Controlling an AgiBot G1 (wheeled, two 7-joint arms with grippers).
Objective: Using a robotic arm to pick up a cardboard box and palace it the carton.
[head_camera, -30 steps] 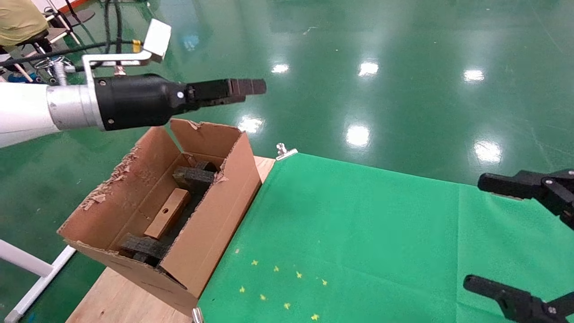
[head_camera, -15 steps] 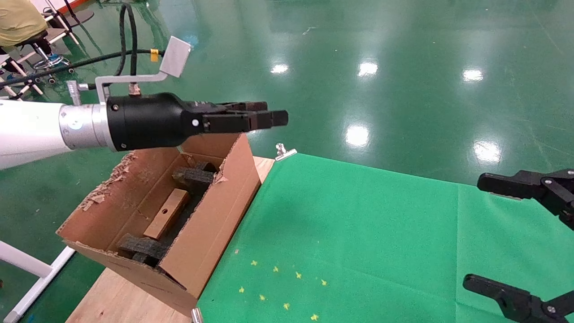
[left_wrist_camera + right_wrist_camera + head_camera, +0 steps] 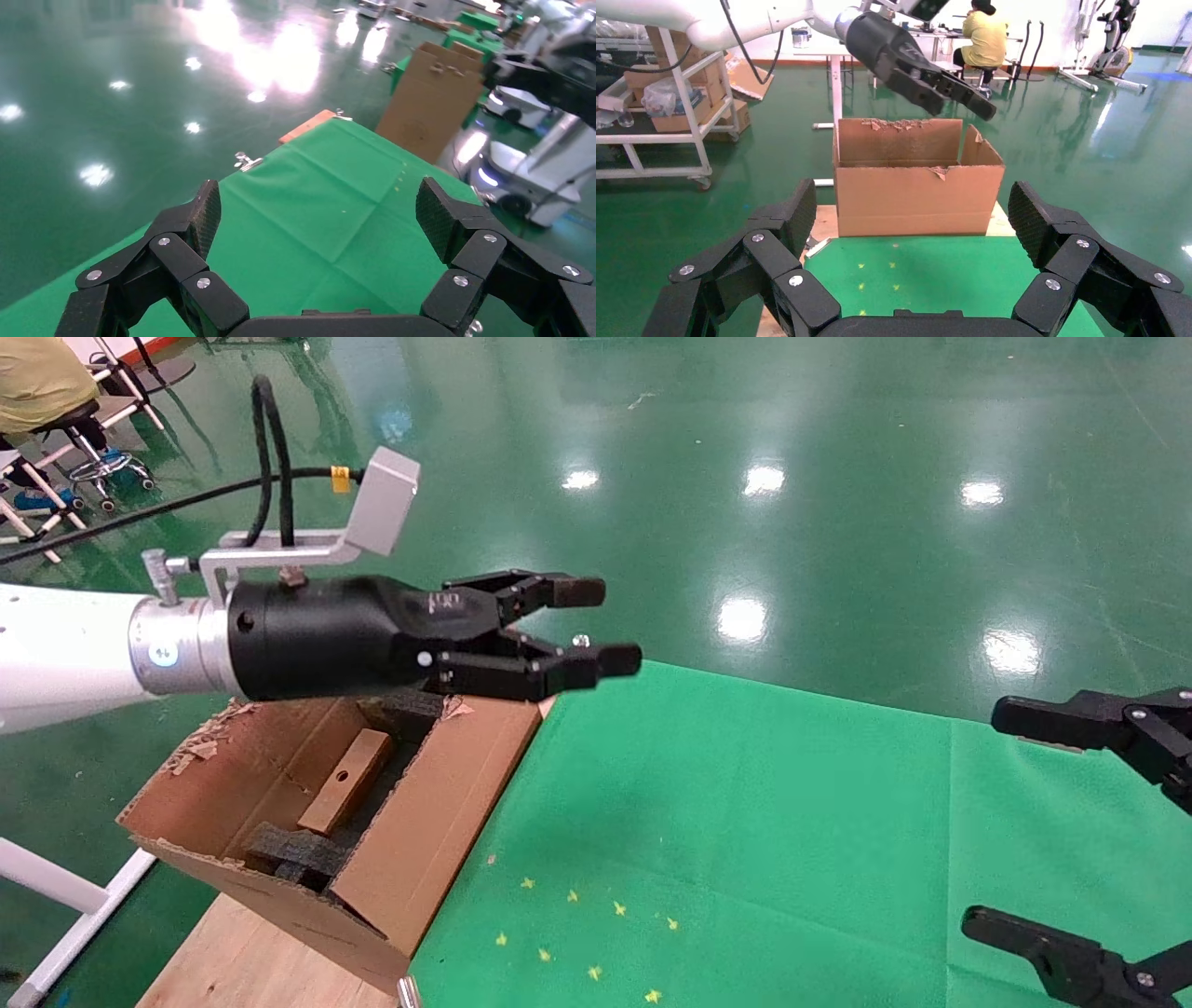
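The small reddish-brown cardboard box [image 3: 347, 794] lies inside the carton [image 3: 438, 803], between black foam blocks [image 3: 289, 850]. The carton stands at the table's left end with torn flaps, and also shows in the right wrist view [image 3: 919, 196]. My left gripper [image 3: 603, 626] on the silver-white arm is open and empty. It hovers above the carton's far right corner, pointing over the green cloth [image 3: 745, 822]. It also shows in the left wrist view [image 3: 318, 203] and the right wrist view [image 3: 961, 102]. My right gripper [image 3: 987, 819] is open and empty at the right edge.
Green cloth [image 3: 316, 196] is clipped over a wooden table [image 3: 251, 961] with small yellow marks [image 3: 577, 933]. A metal clip [image 3: 582, 641] sits at the cloth's far corner. Shiny green floor surrounds the table. Another carton [image 3: 432, 98] and a machine stand farther off.
My left gripper has moved to the right, from above the carton toward the cloth. Its fingers now show spread apart. The right gripper and the small box have not moved.
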